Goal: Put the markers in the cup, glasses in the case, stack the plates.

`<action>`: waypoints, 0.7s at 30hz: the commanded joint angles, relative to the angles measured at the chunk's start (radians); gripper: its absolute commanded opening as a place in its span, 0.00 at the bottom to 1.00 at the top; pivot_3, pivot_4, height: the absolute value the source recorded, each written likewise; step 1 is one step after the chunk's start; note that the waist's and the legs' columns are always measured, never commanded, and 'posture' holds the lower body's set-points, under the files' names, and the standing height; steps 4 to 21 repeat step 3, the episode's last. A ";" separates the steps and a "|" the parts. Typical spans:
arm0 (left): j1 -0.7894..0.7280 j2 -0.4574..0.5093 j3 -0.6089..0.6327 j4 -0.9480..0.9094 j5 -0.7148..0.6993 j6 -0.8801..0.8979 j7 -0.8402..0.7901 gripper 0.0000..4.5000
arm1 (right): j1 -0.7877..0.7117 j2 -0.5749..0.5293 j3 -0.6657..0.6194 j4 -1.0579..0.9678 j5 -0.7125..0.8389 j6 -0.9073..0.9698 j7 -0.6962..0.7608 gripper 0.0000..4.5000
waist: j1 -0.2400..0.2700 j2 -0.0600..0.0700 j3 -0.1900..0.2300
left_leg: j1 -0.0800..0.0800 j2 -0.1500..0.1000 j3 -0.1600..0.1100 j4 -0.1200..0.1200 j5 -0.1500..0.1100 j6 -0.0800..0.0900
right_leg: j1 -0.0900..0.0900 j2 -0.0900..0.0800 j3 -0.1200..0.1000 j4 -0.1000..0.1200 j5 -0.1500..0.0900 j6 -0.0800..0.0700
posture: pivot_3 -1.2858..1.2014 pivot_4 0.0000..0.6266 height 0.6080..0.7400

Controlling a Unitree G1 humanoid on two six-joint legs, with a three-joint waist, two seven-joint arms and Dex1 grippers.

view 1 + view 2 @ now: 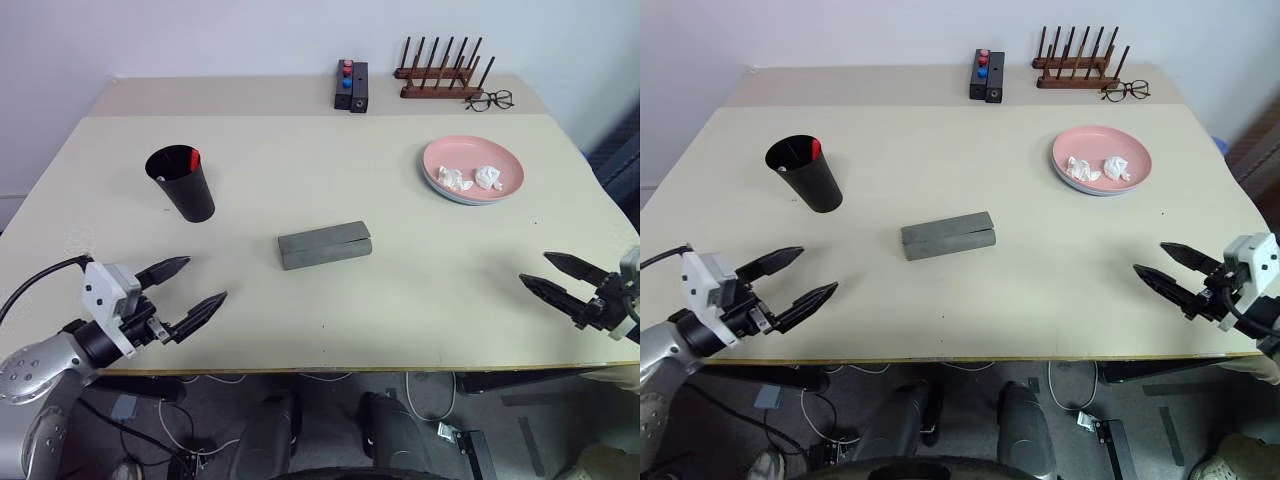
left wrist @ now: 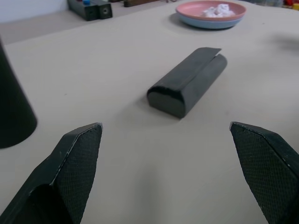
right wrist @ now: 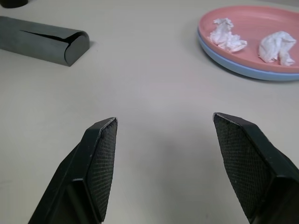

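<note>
The black cup [image 1: 182, 184] stands upright at the left of the table, and a red-capped marker [image 1: 193, 158] pokes up inside it. In the middle lies the grey case [image 1: 324, 245], lid down. At the right the pink plate [image 1: 478, 160] rests on the light blue plate [image 3: 243, 71]. The glasses are at the back. My left gripper [image 1: 207, 279] hovers open and empty over the front left edge, pointing toward the case [image 2: 187, 83]. Over the front right edge, my right gripper [image 1: 534, 267] is open and empty too.
Two crumpled white tissues [image 1: 472, 178] lie on the pink plate. At the back stand a small black block with red and blue knobs [image 1: 351, 85], a wooden peg rack [image 1: 440, 75] and thin wire-framed eyeglasses [image 1: 489, 100].
</note>
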 commanded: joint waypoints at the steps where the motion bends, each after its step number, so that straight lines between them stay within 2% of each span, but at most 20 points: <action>1: 0.010 0.005 0.006 -0.010 -0.002 -0.013 -0.004 1.00 | 0.003 -0.005 -0.015 -0.004 0.003 -0.010 0.000 0.73 | 0.001 0.000 0.000 | 0.000 0.000 0.000 0.000 0.000 0.000 | 0.000 0.000 0.000 0.000 0.000 0.000 | 0.52 0.24 1.00; 21: 0.005 0.007 0.010 -0.006 -0.009 -0.006 -0.004 1.00 | 0.026 0.011 -0.008 -0.023 0.005 -0.008 -0.002 0.73 | 0.001 0.000 0.000 | 0.000 0.000 0.000 0.000 0.000 0.000 | 0.000 0.000 0.000 0.000 0.000 0.000 | 0.52 0.24 1.00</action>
